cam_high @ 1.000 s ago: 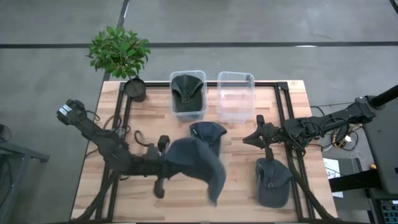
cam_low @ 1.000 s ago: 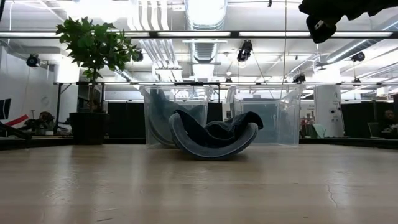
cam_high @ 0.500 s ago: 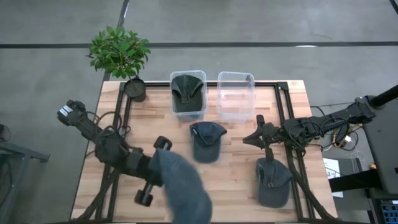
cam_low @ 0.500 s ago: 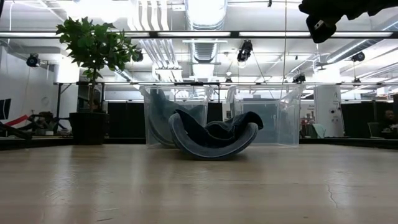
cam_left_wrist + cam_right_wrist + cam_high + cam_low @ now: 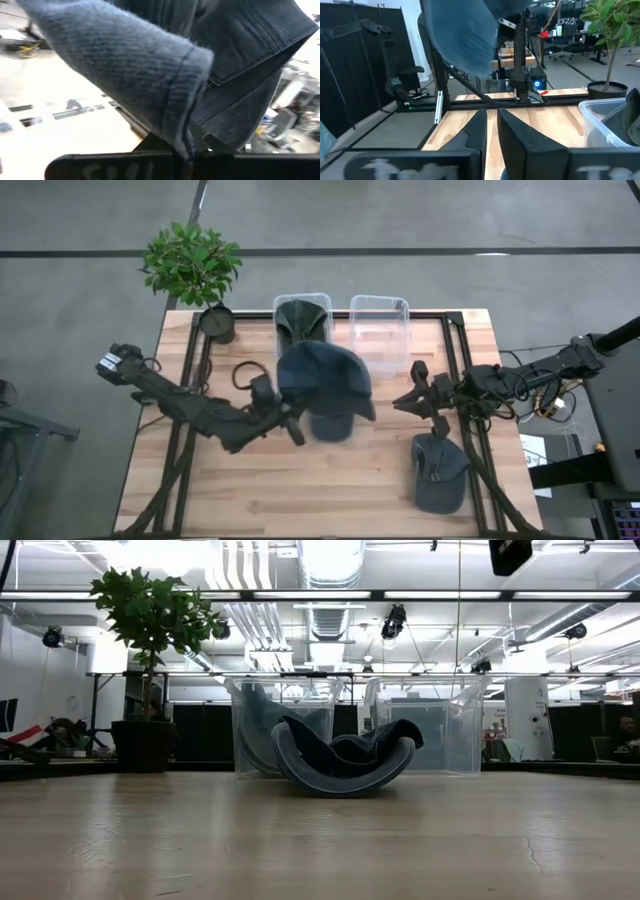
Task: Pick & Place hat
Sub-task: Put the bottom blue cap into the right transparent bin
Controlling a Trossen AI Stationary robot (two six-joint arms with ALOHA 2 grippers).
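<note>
Denim-blue hat (image 5: 325, 380) hangs clenched in the left gripper (image 5: 292, 423), draped beyond its fingers for carrying binward, while the right gripper (image 5: 410, 402) waits nearly closed, empty.

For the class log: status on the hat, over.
Left gripper shut on hat, lifted near bins. Right gripper waiting, nearly shut. Another hat lies beneath.
</note>
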